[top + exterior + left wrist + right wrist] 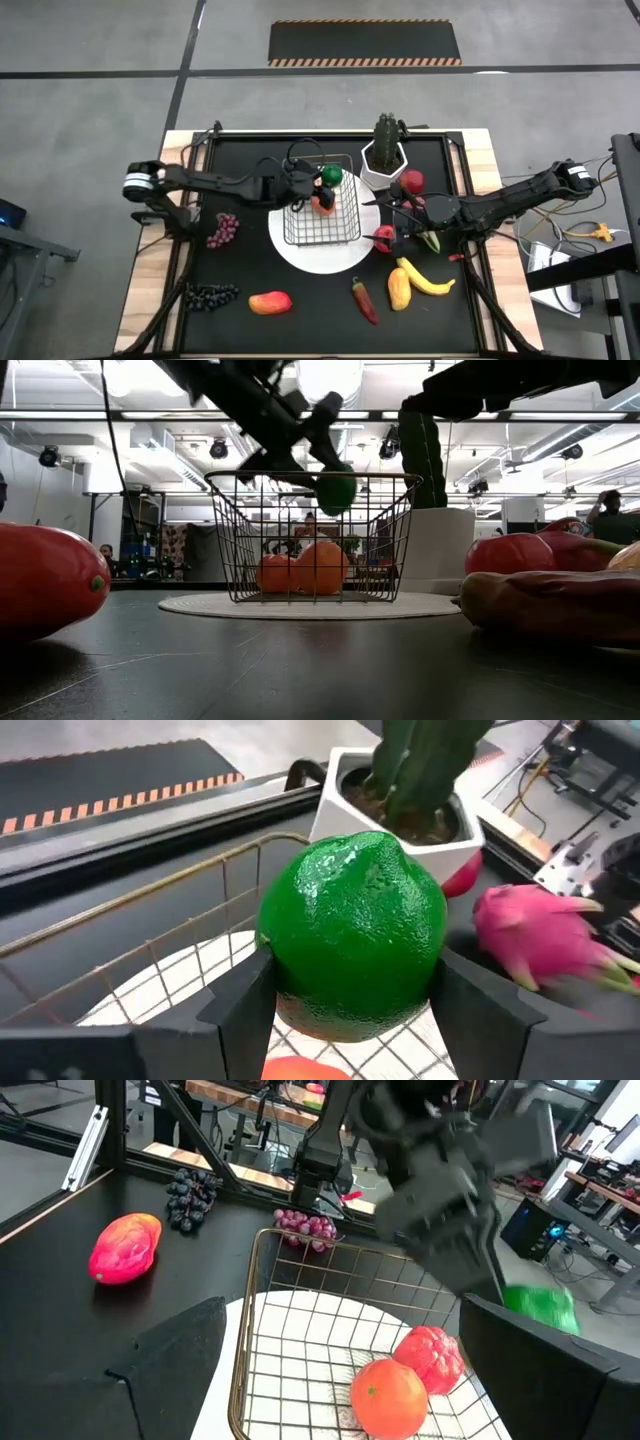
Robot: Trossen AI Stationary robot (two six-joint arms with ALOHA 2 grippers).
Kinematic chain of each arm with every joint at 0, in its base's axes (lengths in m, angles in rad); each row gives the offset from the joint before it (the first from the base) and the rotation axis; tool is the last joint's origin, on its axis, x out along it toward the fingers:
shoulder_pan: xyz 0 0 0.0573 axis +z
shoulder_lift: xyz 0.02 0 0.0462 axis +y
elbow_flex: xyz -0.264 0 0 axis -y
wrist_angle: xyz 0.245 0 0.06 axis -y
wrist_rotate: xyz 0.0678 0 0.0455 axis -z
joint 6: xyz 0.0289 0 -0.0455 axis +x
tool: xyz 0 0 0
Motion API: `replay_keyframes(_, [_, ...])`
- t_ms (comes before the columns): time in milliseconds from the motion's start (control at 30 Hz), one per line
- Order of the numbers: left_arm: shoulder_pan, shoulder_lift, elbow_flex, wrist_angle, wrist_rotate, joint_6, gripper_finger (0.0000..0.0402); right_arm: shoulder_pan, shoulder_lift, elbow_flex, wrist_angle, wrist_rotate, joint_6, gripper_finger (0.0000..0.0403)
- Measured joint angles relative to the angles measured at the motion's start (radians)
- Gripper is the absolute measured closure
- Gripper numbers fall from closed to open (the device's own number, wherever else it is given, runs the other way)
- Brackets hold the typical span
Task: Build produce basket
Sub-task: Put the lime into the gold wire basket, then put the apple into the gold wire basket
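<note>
The wire basket [322, 212] stands on a round white plate [300, 255], with an orange [388, 1395] and a bumpy red fruit [432, 1355] inside. My left gripper [325, 182] is over the basket's far side, shut on a glossy green fruit [352, 935] that sits at rim height [336, 490]. My right gripper [350, 1380] is open just right of the basket [330, 1330], facing it and touching nothing. On the table lie purple grapes [222, 230], dark grapes [210, 295], a mango [270, 302], a chili [365, 300] and a banana [428, 282]. My left gripper pinches the green fruit between its two fingers [245, 1005], one on each flank at its widest part [275, 970]. The fingers slant down from the table's left. The fruit is lifted clear, just inside the basket's top rim [310, 476].
A cactus in a white pot [385, 155] stands right behind the basket's far right corner. A pink dragonfruit [540, 935], a red fruit [384, 236] and a green piece [432, 240] lie under and beside my right arm. A yellow-orange fruit [398, 288] lies by the banana.
</note>
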Motion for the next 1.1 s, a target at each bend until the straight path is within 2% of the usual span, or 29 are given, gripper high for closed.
replay_keyframes(300, [0.029, 0.09, 0.001, -0.002, 0.003, -0.075, 0.0185, 0.0, 0.0, 0.0, 0.001, 0.0, 0.0, 0.0021])
replay_keyframes(700, [0.052, 0.114, 0.002, 0.002, 0.006, -0.103, 0.0143, 0.0, 0.0, 0.003, 0.002, 0.0, 0.001, 0.0021])
replay_keyframes(1100, [0.052, 0.113, 0.002, 0.021, 0.161, -0.128, 0.0141, 0.0, 0.0, 0.003, 0.003, 0.0, 0.027, 0.0021])
